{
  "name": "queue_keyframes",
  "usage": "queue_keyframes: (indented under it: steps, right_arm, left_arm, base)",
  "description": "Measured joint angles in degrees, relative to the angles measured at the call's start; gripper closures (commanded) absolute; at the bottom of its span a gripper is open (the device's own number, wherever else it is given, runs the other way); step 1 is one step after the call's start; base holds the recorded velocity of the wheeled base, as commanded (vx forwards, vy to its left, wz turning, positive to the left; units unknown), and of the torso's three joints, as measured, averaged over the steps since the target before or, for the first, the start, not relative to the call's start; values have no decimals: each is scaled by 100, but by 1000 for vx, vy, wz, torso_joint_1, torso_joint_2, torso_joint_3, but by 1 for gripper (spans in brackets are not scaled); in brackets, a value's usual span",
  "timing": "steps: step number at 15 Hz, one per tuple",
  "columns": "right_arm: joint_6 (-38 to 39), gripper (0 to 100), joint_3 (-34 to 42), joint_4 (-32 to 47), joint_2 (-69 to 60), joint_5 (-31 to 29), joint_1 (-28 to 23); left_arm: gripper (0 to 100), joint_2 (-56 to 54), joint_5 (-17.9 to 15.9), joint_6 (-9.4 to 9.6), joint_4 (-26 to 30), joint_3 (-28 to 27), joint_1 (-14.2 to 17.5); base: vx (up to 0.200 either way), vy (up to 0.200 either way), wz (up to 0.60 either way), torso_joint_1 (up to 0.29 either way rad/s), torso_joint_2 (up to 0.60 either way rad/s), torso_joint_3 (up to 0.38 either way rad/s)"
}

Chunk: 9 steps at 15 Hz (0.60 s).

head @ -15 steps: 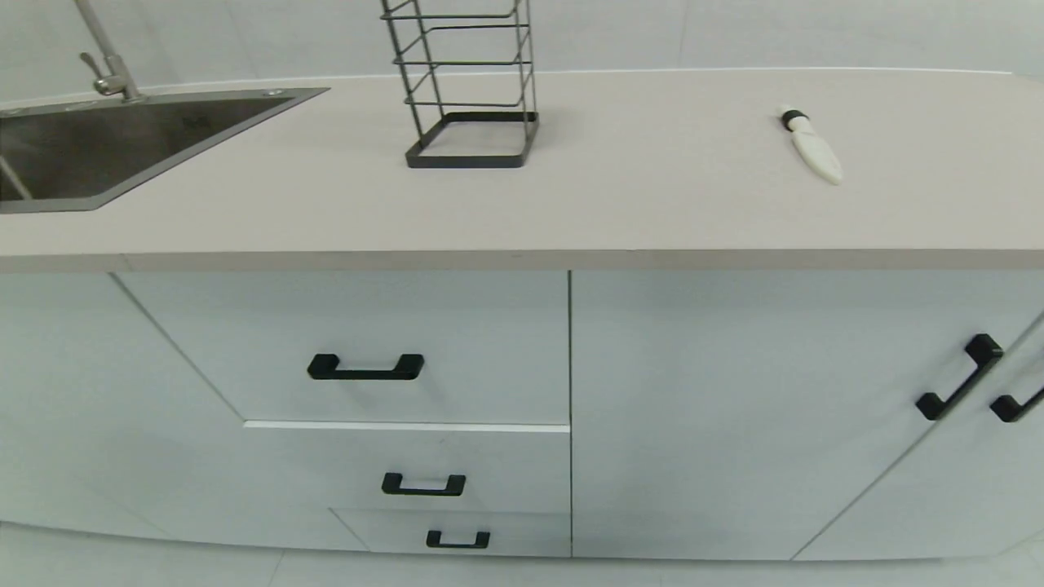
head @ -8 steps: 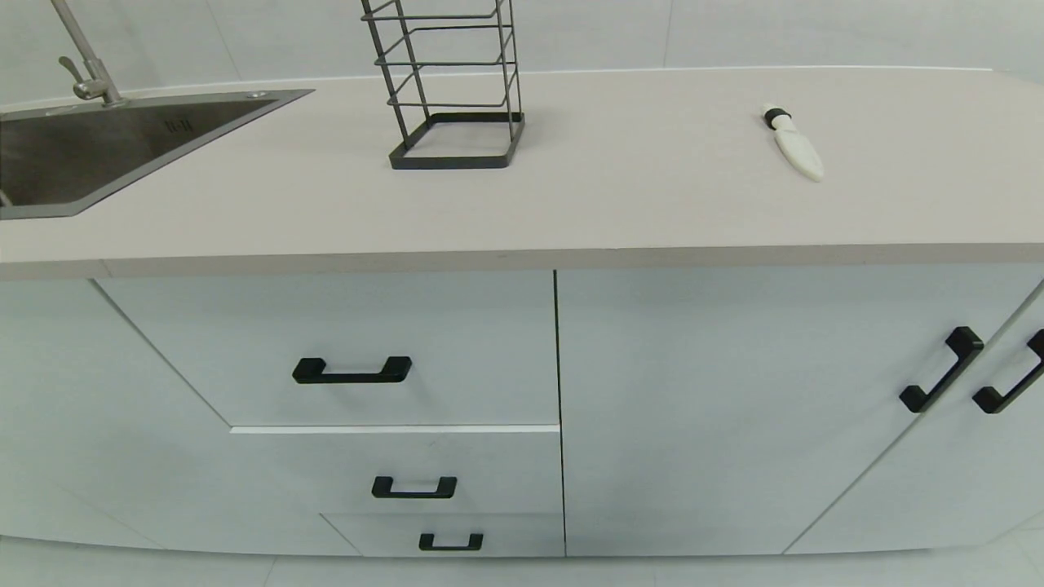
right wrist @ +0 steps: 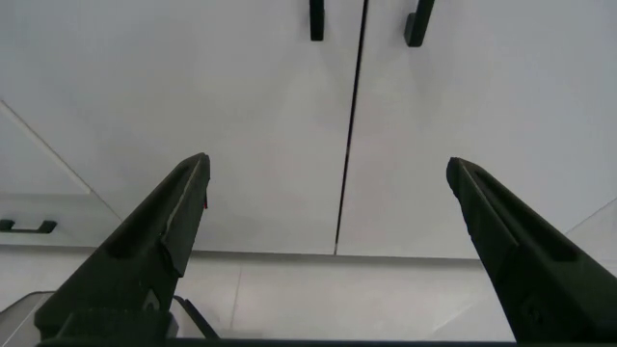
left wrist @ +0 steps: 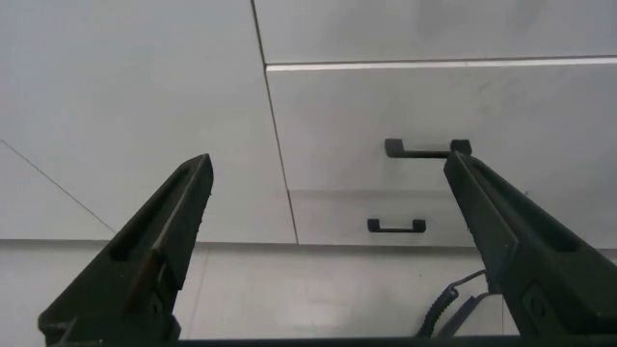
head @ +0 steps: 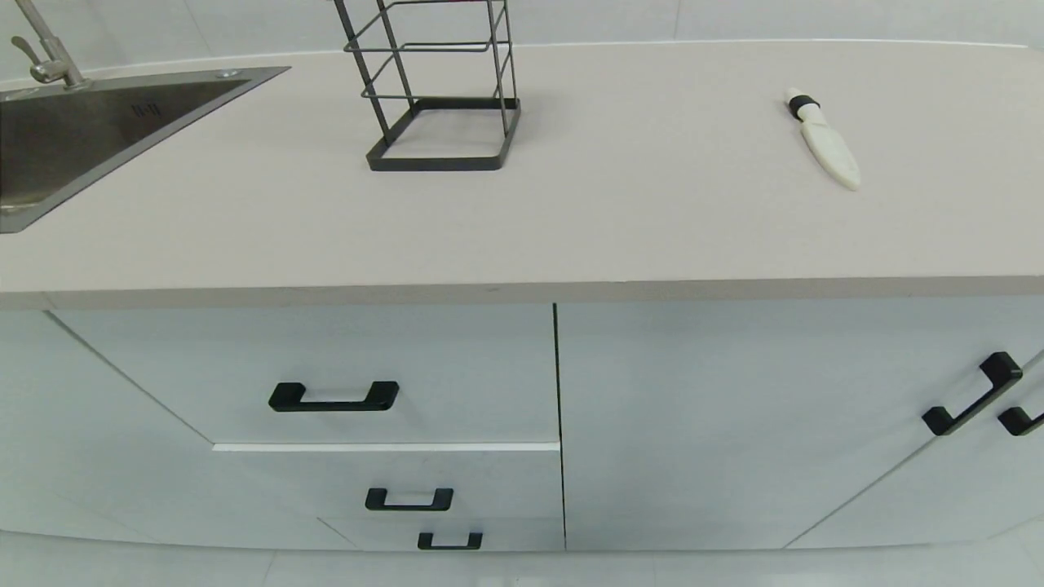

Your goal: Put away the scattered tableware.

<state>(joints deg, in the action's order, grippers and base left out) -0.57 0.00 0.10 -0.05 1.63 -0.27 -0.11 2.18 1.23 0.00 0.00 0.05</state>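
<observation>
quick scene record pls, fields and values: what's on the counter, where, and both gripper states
tableware: white utensil with a black band, lying flat on the countertop, robot's right side
rack: wire rack standing on the countertop, left of the utensil and apart from it
sink: sink at the left end
left gripper: open, facing the drawers
right gripper: open, facing the cabinet doors

My left gripper (left wrist: 326, 164): two long dark fingers (left wrist: 159, 246), matte, tapering to blunt tips, shallow channel along each. Thin black coiled cable (left wrist: 439, 310) near one finger's base. My right gripper (right wrist: 328, 164): same dark tapered fingers (right wrist: 521, 251).
</observation>
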Motion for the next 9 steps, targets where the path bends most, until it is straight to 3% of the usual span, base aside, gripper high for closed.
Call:
queue_keyframes:
  steps: [6,9]
  right_arm:
    - [-2,0,0,0,0,-5,0]
    - [-2,0,0,0,0,-7,0]
  left_arm:
    - [0,0,0,-9,0,0,2]
    - [0,0,0,-11,5,0,2]
  base:
    - [0,0,0,220,-583,-205]
    - [0,0,0,100,-481,-217]
